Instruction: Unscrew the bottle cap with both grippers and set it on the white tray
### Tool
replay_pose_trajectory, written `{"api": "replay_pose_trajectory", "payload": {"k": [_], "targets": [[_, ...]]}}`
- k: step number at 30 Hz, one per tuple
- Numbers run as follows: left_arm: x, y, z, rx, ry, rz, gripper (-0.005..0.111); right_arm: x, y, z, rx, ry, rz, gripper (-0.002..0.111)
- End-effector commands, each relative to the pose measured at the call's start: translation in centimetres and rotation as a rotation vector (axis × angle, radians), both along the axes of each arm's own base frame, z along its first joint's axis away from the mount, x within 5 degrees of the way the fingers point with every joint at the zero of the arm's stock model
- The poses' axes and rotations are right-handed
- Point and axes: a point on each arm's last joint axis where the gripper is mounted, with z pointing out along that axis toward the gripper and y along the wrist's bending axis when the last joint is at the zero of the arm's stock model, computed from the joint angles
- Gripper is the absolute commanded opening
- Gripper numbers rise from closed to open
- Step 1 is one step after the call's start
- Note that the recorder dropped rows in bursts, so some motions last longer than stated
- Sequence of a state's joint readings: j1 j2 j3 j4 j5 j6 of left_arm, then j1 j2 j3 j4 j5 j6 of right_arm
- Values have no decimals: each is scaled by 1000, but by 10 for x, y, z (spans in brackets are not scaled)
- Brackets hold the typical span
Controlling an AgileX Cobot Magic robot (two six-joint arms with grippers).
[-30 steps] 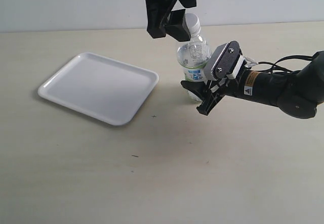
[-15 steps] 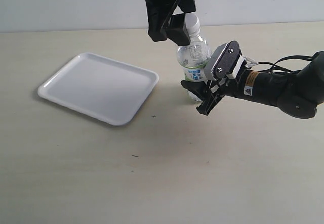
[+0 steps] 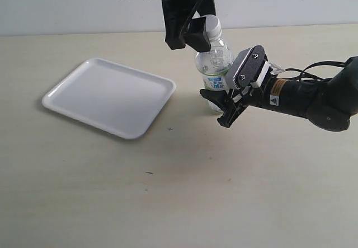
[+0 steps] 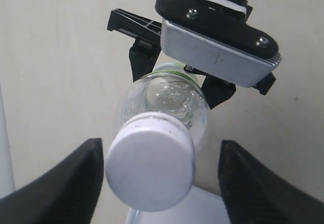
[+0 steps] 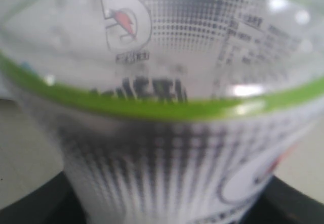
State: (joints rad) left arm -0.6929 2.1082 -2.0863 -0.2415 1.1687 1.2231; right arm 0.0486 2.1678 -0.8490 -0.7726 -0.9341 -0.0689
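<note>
The bottle point(image 3: 214, 63) stands upright on the matte beige table point(image 3: 168, 197), just beside the near corner of the white tray point(image 3: 109, 97) but not touching it. The right gripper point(image 3: 216, 94) reaches in from the side, and its black jaws are closed on the labelled lower body. This grip appears intended to anchor the bottle, so that the body cannot turn when torque is applied at the neck. Note that the wall is thin clear plastic under a printed sleeve with a green band, so expect it to flex if squeezed harder. The bottle cap point(image 4: 150, 166) is seated on the neck and not yet removed. It is a small round white plastic part with a smooth flat top and a ribbed side, which gives the pads purchase. The left gripper point(image 4: 158, 181) hangs above it, pointing down, with its jaws apart. In the left wrist view, the cap lies between the two black fingers point(image 4: 55, 183), close to one and clearly apart from the other. You should judge the step in hand as closing on the cap, so centre it first to avoid a skewed grip. The tray is empty, glossy and low-rimmed with rounded corners, and it sits on the left arm's side, within easy reach for depositing the cap.
</note>
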Motion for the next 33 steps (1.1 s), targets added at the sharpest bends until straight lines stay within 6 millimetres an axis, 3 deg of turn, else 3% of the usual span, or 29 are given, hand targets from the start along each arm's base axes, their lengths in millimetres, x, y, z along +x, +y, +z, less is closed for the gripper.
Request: {"api": "replay_pose_trajectory", "payload": {"k": [1,6,7,25,33], "targets": [[-2,-1,5,-17,-13,6,40,-3,-6,-14,-90,88,-29,0],[-2,-1,5,-20,-10,6,2,-3,-6,-14,-90,88,-29,0],[-2,-2,5,-22,-9,4,0,-3,-6,-14,-90,88,-29,0],[-5,-4,11,-199,324,561,0,-3,-6,-14,-82,91,-38,0],[-6,-2,23,-266,326,625,0,-3,-6,-14,-82,93,-39,0]]}}
